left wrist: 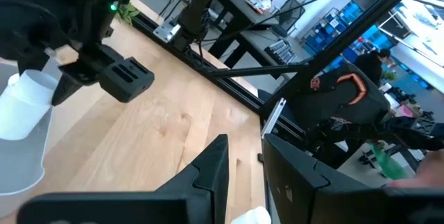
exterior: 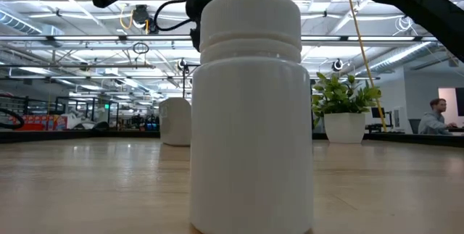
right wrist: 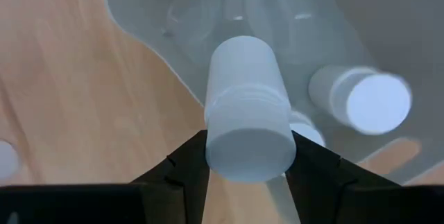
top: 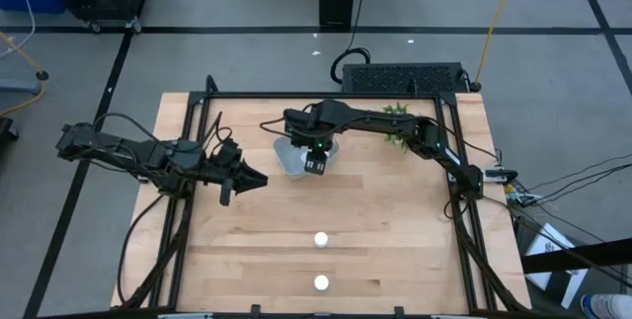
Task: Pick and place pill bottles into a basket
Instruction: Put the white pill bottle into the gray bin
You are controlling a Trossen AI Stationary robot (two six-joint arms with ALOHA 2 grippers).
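White bottle [right wrist: 250, 106] is sitting clamped in our right gripper [right wrist: 248, 156], right over the basket [right wrist: 361, 16]; we are centring it before releasing. Left gripper [top: 259, 178], closed and empty, is waiting aside.

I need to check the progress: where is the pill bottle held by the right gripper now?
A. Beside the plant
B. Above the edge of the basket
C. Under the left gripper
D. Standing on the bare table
B: in the right wrist view, the right gripper clamps a pill bottle over the rim of the basket.
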